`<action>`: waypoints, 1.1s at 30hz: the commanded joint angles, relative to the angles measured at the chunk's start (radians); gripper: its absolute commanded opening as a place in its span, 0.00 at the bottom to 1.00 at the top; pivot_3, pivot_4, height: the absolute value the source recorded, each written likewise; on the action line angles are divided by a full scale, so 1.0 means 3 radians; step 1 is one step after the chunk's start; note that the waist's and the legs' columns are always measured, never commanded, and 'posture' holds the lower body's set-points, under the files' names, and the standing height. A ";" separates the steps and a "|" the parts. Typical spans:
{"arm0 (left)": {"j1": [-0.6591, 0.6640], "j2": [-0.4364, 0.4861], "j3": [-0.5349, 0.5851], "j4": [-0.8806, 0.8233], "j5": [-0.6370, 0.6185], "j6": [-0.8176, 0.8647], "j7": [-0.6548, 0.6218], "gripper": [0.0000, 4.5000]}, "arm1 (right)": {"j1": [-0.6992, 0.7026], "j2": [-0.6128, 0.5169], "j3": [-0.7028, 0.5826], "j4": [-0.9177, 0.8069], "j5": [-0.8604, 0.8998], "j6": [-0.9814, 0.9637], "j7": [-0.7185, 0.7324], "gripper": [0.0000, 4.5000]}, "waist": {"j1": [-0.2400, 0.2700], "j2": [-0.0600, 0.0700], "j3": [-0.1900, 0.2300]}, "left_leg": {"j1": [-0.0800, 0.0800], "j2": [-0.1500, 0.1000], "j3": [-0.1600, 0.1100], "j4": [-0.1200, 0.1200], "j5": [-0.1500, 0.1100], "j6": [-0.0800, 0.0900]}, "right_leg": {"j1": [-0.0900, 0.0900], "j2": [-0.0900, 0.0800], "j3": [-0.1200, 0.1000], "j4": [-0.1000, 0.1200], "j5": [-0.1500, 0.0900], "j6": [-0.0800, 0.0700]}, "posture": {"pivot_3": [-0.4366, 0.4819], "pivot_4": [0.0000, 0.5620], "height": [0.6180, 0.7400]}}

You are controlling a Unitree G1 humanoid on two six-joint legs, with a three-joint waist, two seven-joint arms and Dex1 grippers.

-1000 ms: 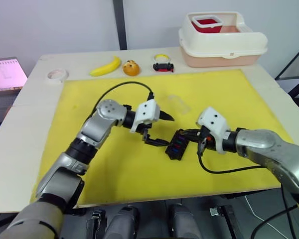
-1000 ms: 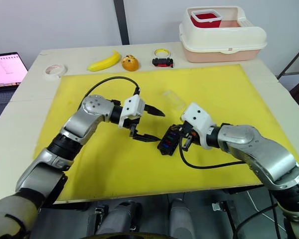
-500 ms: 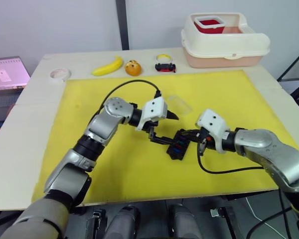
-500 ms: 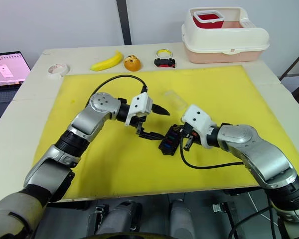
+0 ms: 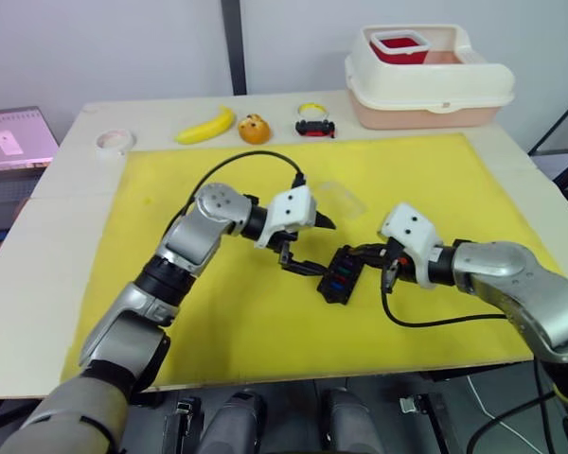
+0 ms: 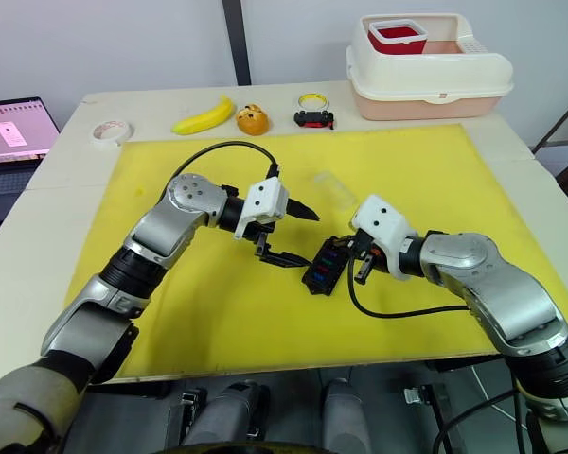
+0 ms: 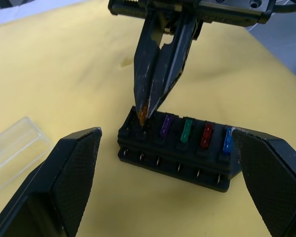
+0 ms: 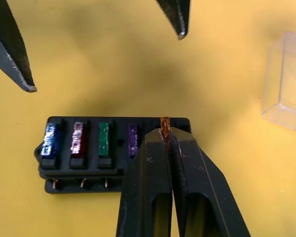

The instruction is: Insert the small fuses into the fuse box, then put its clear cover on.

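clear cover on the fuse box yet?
Off. The clear cover lies apart on the yellow mat; the fuse box slots are exposed.

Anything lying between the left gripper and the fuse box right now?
No: bare yellow mat alone separates the open left gripper from the fuse box, seen in the left wrist view.
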State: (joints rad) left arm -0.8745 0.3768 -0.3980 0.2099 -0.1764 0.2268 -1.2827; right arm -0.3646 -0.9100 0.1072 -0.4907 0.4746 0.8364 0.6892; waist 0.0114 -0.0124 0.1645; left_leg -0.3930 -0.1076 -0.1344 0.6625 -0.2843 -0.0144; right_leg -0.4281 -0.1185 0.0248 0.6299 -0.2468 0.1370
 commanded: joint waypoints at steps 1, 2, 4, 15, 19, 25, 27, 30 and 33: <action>0.0021 0.0054 0.0059 -0.0206 -0.0018 0.0034 -0.0026 0.98 | -0.0081 -0.0001 -0.0098 -0.0036 -0.0027 -0.0014 0.0054 0.00 | -0.0001 0.0000 0.0000 | 0.0000 0.0000 0.0000 0.0000 0.0000 0.0000 | 0.0000 0.0000 0.0000 0.0000 0.0000 0.0000 | 0.48 0.27 1.00; 0.0024 0.0055 0.0058 -0.0228 -0.0019 0.0055 -0.0019 0.98 | -0.0083 0.0001 -0.0092 -0.0026 -0.0030 -0.0010 0.0066 0.00 | 0.0000 0.0000 0.0000 | 0.0000 0.0000 0.0000 0.0000 0.0000 0.0000 | 0.0000 0.0000 0.0000 0.0000 0.0000 0.0000 | 0.48 0.27 1.00; 0.0032 0.0059 0.0050 -0.0269 -0.0015 0.0084 -0.0008 0.98 | -0.0081 -0.0002 -0.0055 0.0009 -0.0064 -0.0034 0.0097 0.00 | 0.0000 0.0000 0.0000 | 0.0000 0.0000 0.0000 0.0000 0.0000 0.0000 | 0.0000 0.0000 0.0000 0.0001 0.0000 0.0000 | 0.48 0.27 1.00; 0.0031 0.0079 0.0042 -0.0327 0.0015 0.0186 0.0011 0.98 | -0.0125 0.0086 0.0035 0.0163 -0.0247 -0.0096 0.0206 0.00 | 0.0000 0.0000 0.0000 | 0.0000 0.0000 0.0000 0.0002 0.0000 0.0000 | 0.0001 0.0000 0.0000 0.0002 0.0000 0.0000 | 0.48 0.27 1.00; 0.0015 0.0078 0.0044 -0.0298 0.0030 0.0183 0.0019 0.98 | -0.0137 0.0111 0.0043 0.0163 -0.0275 -0.0069 0.0235 0.00 | 0.0001 0.0000 0.0000 | 0.0000 0.0000 0.0000 0.0003 0.0000 0.0000 | 0.0001 0.0000 0.0000 0.0002 0.0000 0.0000 | 0.48 0.27 1.00; 0.0015 0.0075 0.0052 -0.0293 0.0047 0.0183 0.0026 0.98 | -0.0097 0.0118 0.0028 0.0100 -0.0277 -0.0012 0.0244 0.00 | 0.0001 0.0001 0.0000 | 0.0000 0.0000 0.0000 0.0003 0.0000 0.0000 | 0.0001 0.0000 0.0000 0.0002 0.0000 0.0000 | 0.48 0.27 1.00; 0.0010 0.0075 0.0053 -0.0290 0.0049 0.0184 0.0027 0.98 | -0.0087 0.0107 0.0019 0.0082 -0.0272 0.0001 0.0250 0.00 | 0.0000 0.0001 0.0000 | 0.0000 0.0000 0.0000 0.0003 0.0000 0.0000 | 0.0001 0.0000 0.0000 0.0003 0.0000 0.0000 | 0.48 0.27 1.00; 0.0000 0.0072 0.0054 -0.0284 0.0057 0.0186 0.0035 0.98 | -0.0096 0.0098 -0.0019 0.0037 -0.0228 0.0071 0.0265 0.00 | 0.0002 0.0001 0.0000 | 0.0000 0.0000 0.0000 0.0003 0.0000 0.0000 | 0.0001 0.0000 0.0000 0.0003 0.0000 0.0000 | 0.48 0.27 1.00; -0.0002 0.0066 0.0051 -0.0297 0.0060 0.0198 0.0045 0.98 | -0.0092 0.0093 -0.0013 0.0027 -0.0234 0.0087 0.0281 0.00 | 0.0002 0.0001 0.0000 | 0.0000 0.0000 0.0000 0.0003 0.0000 0.0000 | 0.0001 0.0000 0.0000 0.0003 0.0000 0.0000 | 0.48 0.27 1.00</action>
State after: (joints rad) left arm -0.8609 0.3940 -0.3977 0.1417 -0.1604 0.2834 -1.2745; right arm -0.3889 -0.8762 0.1197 -0.4494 0.3976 0.8590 0.7634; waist 0.0119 -0.0122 0.1644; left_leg -0.3930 -0.1077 -0.1345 0.6635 -0.2843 -0.0145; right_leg -0.4278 -0.1185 0.0248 0.6307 -0.2468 0.1370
